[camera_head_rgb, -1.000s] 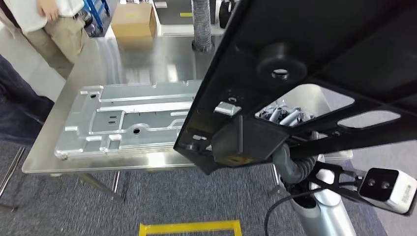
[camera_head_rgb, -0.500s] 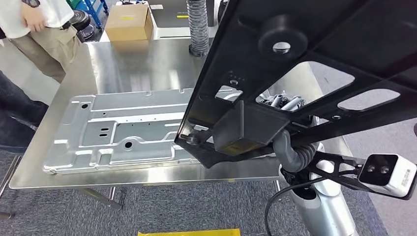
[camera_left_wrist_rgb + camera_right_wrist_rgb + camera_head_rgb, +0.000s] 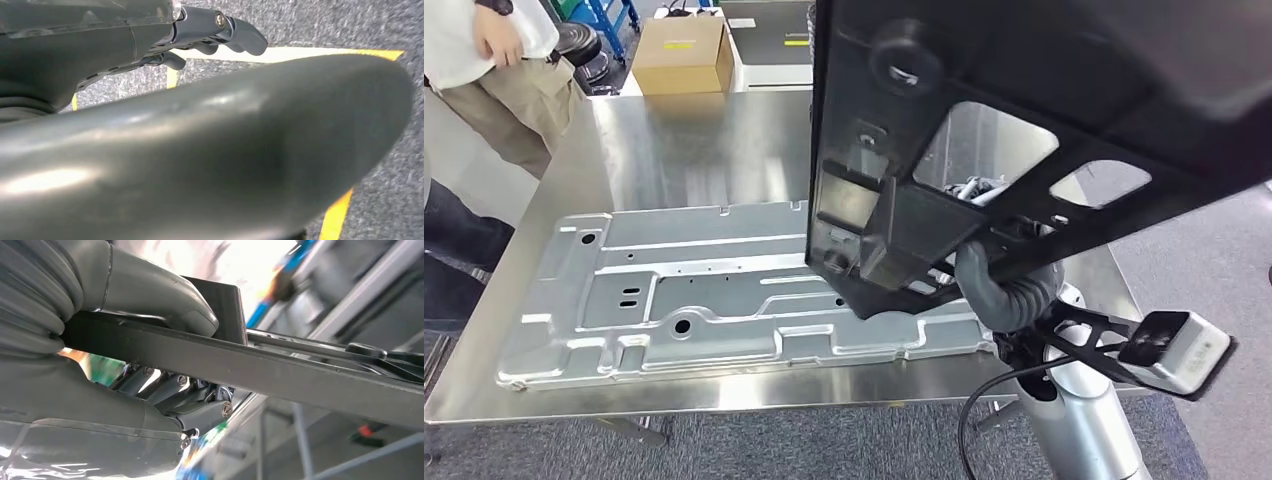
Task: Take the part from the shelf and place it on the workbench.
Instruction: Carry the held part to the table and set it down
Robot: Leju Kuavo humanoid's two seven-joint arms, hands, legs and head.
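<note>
Fingers (image 3: 200, 412) of the right hand (image 3: 125, 385) are seen in the right wrist view closed under the black part (image 3: 280, 372), with the grey thumb (image 3: 165, 300) pressed on its upper face, so that the part's edge is pinched between them. Fingers (image 3: 235, 32) of the left hand (image 3: 150, 45) are seen in the left wrist view curled loosely above grey carpet (image 3: 320, 25) marked with yellow tape (image 3: 335, 220); nothing is held in them, and whether they are fully closed cannot be told. From left to right in the head view the following are listed. Person (image 3: 494, 70), in a white top and khaki trousers, standing at the far left beside the table (image 3: 694, 140). Cardboard box (image 3: 681, 55), at the table's far edge. Silver sheet-metal panel (image 3: 674, 290), stamped with ribs and holes, lying flat on the steel table and spanning most of its near half. Black part (image 3: 1024, 90), a large flat frame with cut-out windows and a round boss, held tilted in the air above the right portion of the table and overlapping the panel's right end in the picture. Right hand (image 3: 989, 290), partly hidden beneath the part, with its grey ribbed cover showing. Wrist camera (image 3: 1179, 350), white, on a black bracket at the lower right.
</note>
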